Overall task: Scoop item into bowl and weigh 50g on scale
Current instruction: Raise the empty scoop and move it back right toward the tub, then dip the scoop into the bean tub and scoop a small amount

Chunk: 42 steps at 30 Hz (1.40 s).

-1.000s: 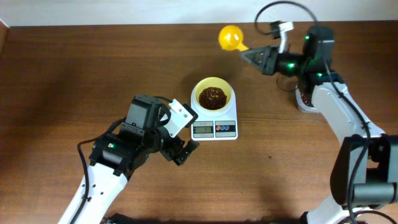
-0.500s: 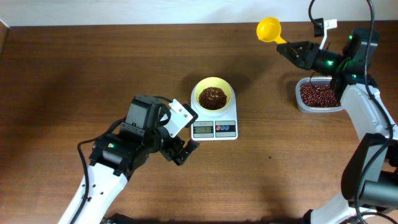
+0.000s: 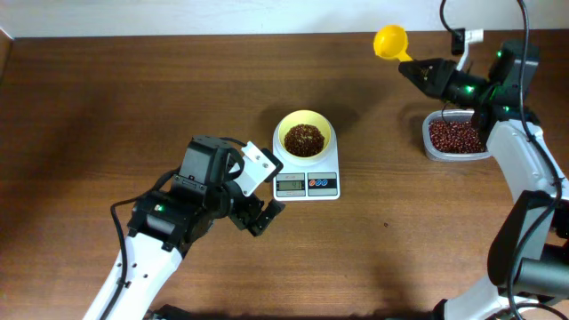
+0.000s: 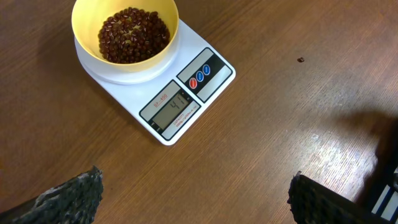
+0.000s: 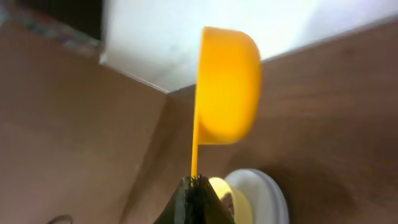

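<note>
Right gripper (image 3: 414, 66), clamped on the scoop (image 3: 389, 41) handle, is hovering near the bean container (image 3: 455, 138).
Likely refilling; the next move is calling for dipping the scoop in.

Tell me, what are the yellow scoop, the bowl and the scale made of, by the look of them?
The scoop is likely plastic: smooth, evenly bright yellow, with a thin handle. The bowl is probably plastic too: matte yellow with a thin rim. The scale looks like white moulded plastic, slightly glossy, with a grey display window.
</note>
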Available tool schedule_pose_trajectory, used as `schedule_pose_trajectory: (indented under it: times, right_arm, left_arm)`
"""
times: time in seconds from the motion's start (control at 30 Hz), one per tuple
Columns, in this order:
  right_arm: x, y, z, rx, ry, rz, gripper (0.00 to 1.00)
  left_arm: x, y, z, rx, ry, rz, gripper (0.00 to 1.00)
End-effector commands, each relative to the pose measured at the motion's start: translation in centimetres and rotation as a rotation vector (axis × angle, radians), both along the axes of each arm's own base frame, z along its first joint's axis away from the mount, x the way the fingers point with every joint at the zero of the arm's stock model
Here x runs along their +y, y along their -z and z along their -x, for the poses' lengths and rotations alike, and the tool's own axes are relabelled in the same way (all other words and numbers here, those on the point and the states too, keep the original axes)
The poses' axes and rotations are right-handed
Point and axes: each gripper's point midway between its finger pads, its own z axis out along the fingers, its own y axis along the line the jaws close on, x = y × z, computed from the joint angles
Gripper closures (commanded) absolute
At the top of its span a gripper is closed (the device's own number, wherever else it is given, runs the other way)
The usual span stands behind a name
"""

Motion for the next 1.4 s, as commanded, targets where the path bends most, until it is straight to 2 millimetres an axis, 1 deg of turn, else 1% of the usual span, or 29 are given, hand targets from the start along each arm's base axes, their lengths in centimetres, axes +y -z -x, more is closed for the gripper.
schedule_pose_trajectory:
  times: [0.0,0.03,0.07,0.1,0.13,0.23,0.3,0.33,0.4,0.43,0.47,0.5,0.53,0.63,0.73,0.83,0.9,0.93,1.07,1.1,1.17,1.27,1.37]
  right_arm:
    - [-3.4,2.0,-0.6,0.120,0.179,0.075,0.96]
    - [-4.4,2.8,-0.4,0.142,0.201,0.100,0.96]
    - [-5.9,3.2,-0.3,0.136,0.225,0.128,0.96]
    - [-6.7,3.1,-0.3,0.128,0.240,0.134,0.96]
    - [-7.8,2.9,-0.2,0.119,0.260,0.138,0.96]
    - [-12.1,1.2,0.5,0.074,0.345,0.158,0.96]
    - [-14.3,0.1,1.9,0.062,0.394,0.199,0.96]
    - [-15.4,0.0,3.2,0.082,0.427,0.250,0.96]
    - [-16.5,0.4,5.6,0.137,0.460,0.348,0.96]
    - [-16.5,0.5,7.2,0.159,0.453,0.427,0.96]
    - [-16.5,0.6,8.2,0.173,0.446,0.474,0.96]
    - [-16.8,1.0,9.1,0.207,0.457,0.520,0.96]
    - [-17.3,1.9,10.4,0.262,0.464,0.585,0.96]
    - [-17.8,4.1,12.0,0.355,0.435,0.669,0.96]
    - [-18.9,6.5,12.0,0.408,0.416,0.729,0.96]
    - [-19.1,8.2,11.5,0.440,0.401,0.720,0.96]
    - [-18.6,9.9,11.2,0.478,0.366,0.709,0.96]
    - [-17.8,10.9,10.9,0.493,0.335,0.706,0.96]
    - [-14.2,12.5,9.7,0.495,0.242,0.714,0.96]
    - [-13.8,13.0,9.5,0.501,0.228,0.730,0.96]
    - [-13.2,14.6,9.6,0.541,0.204,0.802,0.96]
    - [-12.7,15.9,9.8,0.588,0.192,0.790,0.96]
    - [-12.6,16.1,10.1,0.610,0.194,0.779,0.96]
  left_arm:
    - [0.1,-0.1,0.2,-0.006,-0.005,0.003,0.01]
    - [0.1,-0.1,0.2,-0.006,-0.005,0.003,0.01]
    - [0.1,-0.1,0.2,-0.006,-0.005,0.003,0.01]
    - [0.1,-0.1,0.2,-0.006,-0.005,0.003,0.01]
    - [0.1,-0.1,0.2,-0.006,-0.005,0.003,0.01]
    - [0.1,-0.1,0.2,-0.006,-0.005,0.003,0.01]
    - [0.1,-0.1,0.2,-0.006,-0.005,0.003,0.01]
    - [0.1,-0.1,0.2,-0.006,-0.005,0.003,0.01]
    - [0.1,-0.1,0.2,-0.006,-0.005,0.003,0.01]
    - [0.1,-0.1,0.2,-0.006,-0.005,0.003,0.01]
    - [0.1,-0.1,0.2,-0.006,-0.005,0.003,0.01]
    - [0.1,-0.1,0.2,-0.006,-0.005,0.003,0.01]
    - [0.1,-0.1,0.2,-0.006,-0.005,0.003,0.01]
    - [0.1,-0.1,0.2,-0.006,-0.005,0.003,0.01]
    - [0.1,-0.1,0.2,-0.006,-0.005,0.003,0.01]
    - [0.1,-0.1,0.2,-0.006,-0.005,0.003,0.01]
    - [0.1,-0.1,0.2,-0.006,-0.005,0.003,0.01]
    - [0.1,-0.1,0.2,-0.006,-0.005,0.003,0.01]
    - [0.1,-0.1,0.2,-0.006,-0.005,0.003,0.01]
    - [0.1,-0.1,0.2,-0.006,-0.005,0.003,0.01]
    - [0.1,-0.1,0.2,-0.006,-0.005,0.003,0.01]
    - [0.1,-0.1,0.2,-0.006,-0.005,0.003,0.01]
    - [0.1,-0.1,0.2,-0.006,-0.005,0.003,0.01]
